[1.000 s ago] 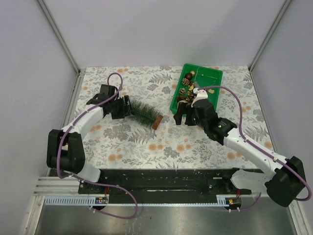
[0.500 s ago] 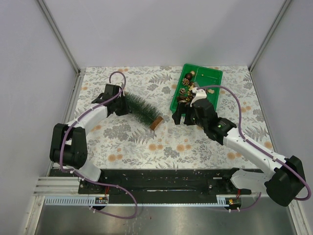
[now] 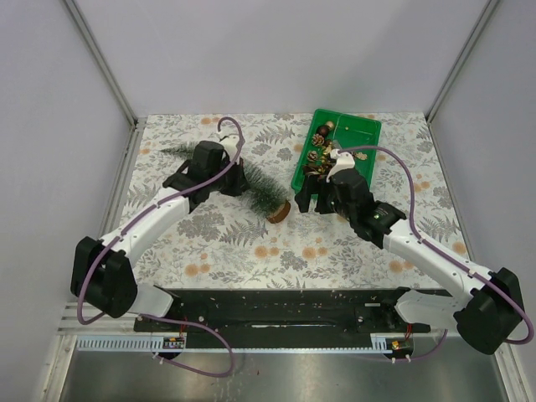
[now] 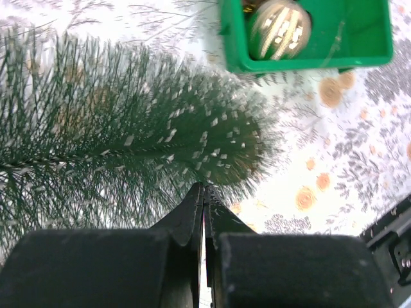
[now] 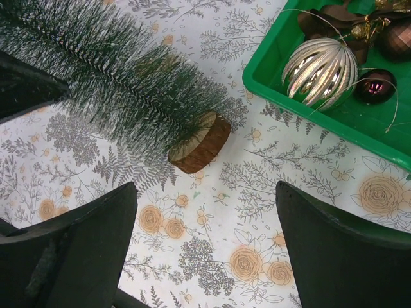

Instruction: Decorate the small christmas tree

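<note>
Left gripper fingers pinched shut in the bristles of the dark-green bottle-brush tree lying mid-way across the floral table; right gripper fingers wide near its wooden disc base.

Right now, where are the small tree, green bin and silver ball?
small tree [image 5: 128, 90], right wrist view, bristly middle.
green bin [image 5: 359, 126], right wrist view, bare floor.
silver ball [image 5: 319, 72], right wrist view, centre.

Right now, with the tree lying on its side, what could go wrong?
1. The left pincer is shut at the bristle edge of the small christmas tree, not around its stem; a lift may slip.
2. The open right pincer hangs near the wooden base and the green bin; it may knock either.
</note>
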Motion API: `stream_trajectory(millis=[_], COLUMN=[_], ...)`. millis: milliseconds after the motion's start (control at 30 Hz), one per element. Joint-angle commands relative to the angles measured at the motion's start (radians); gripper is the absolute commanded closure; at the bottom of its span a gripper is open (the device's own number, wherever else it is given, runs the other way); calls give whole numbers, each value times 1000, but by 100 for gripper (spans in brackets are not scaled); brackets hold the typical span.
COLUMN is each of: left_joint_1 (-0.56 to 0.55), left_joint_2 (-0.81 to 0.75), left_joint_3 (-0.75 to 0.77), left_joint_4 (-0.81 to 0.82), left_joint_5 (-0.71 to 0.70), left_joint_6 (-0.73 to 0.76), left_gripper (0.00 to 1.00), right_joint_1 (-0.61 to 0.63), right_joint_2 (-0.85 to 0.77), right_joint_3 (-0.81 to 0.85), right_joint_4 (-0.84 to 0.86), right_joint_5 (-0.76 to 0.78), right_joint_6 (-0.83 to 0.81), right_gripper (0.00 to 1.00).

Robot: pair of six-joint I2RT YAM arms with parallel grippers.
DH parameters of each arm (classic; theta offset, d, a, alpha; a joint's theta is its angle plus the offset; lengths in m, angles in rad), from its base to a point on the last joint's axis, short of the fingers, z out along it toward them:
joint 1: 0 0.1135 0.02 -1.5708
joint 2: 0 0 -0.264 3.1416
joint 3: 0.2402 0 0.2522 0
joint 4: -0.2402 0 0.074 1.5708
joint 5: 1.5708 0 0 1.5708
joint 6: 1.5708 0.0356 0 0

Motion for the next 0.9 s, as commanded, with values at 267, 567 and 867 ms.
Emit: stream_trajectory(millis=[267,567,867], left_joint_1=[-178,-261,-264], left_joint_2=[-55,-43,-66], left_joint_3=[79,94,56], left_joint_4=[-68,-96,-124], left_joint_5=[149,155,164], left_joint_6=[245,280,277], left_gripper=[100,100,97], right_joint_1=[9,9,9], right_joint_2=[-75,-152,-192], right_joint_3=[23,-7,-37], right_joint_4=[91,64,53], right_joint_5=[-11,26,12], right_joint_6=[-21,-11,-8], right_gripper=[2,2,1])
